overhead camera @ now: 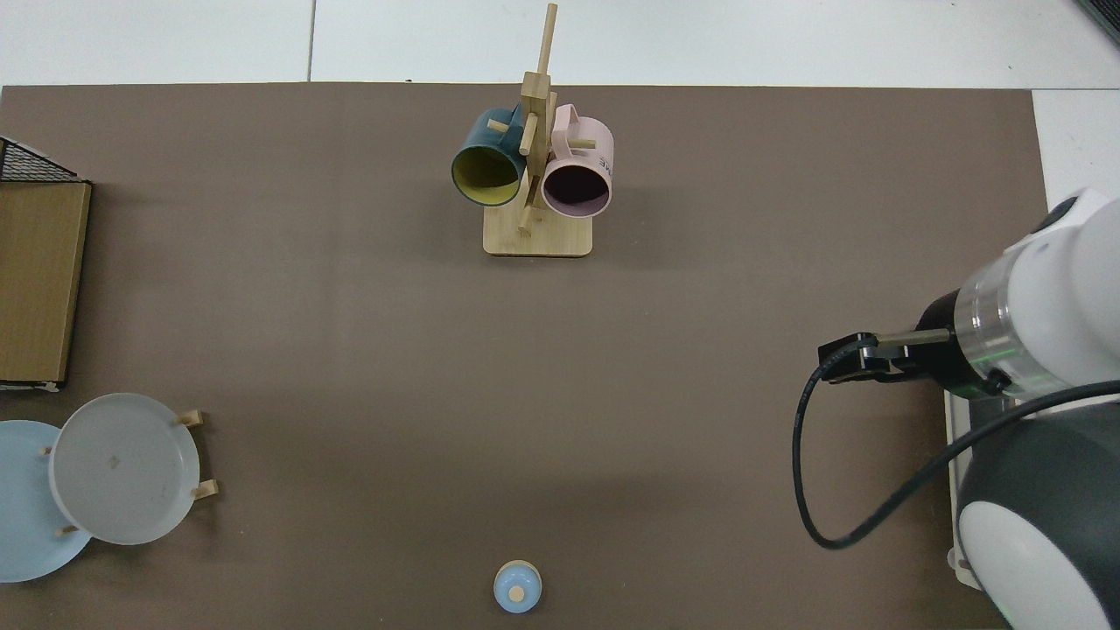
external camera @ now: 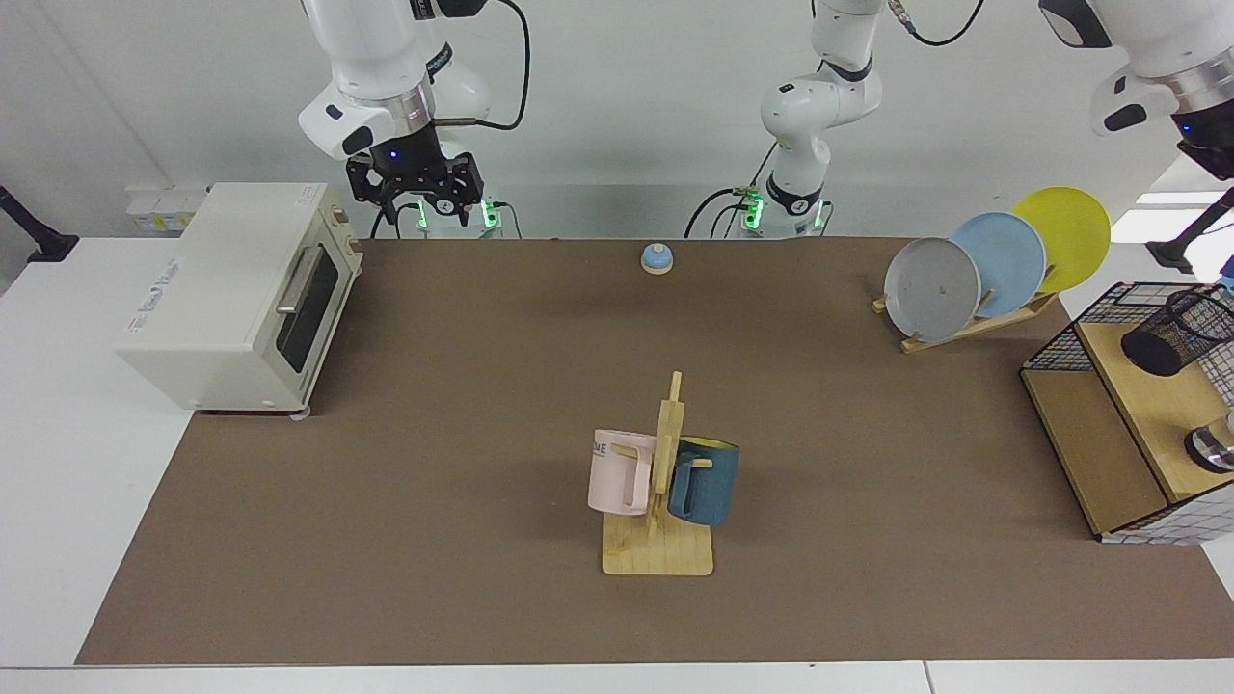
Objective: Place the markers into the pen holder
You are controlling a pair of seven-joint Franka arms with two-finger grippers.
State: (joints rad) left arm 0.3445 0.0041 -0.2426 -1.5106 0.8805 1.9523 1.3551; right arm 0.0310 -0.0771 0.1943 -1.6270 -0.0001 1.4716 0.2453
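The pen holder [external camera: 1178,333], a black wire-mesh cup, lies tilted on the wooden shelf at the far right of the facing view. The markers are out of view. High at that view's right edge, only the top of my left gripper's black hand [external camera: 1217,154] shows, above and behind the pen holder; the rest runs out of frame. My right gripper [external camera: 415,200] hangs open and empty at the back of the table beside the toaster oven, where that arm waits. In the top view the right arm's gripper shows beside its wrist.
A toaster oven [external camera: 231,294] stands at the facing view's left. A wooden mug rack [external camera: 660,482] with two mugs is in the middle. A rack of three plates [external camera: 993,265], a small blue bell [external camera: 657,257] and a wire basket shelf [external camera: 1070,337] also stand here.
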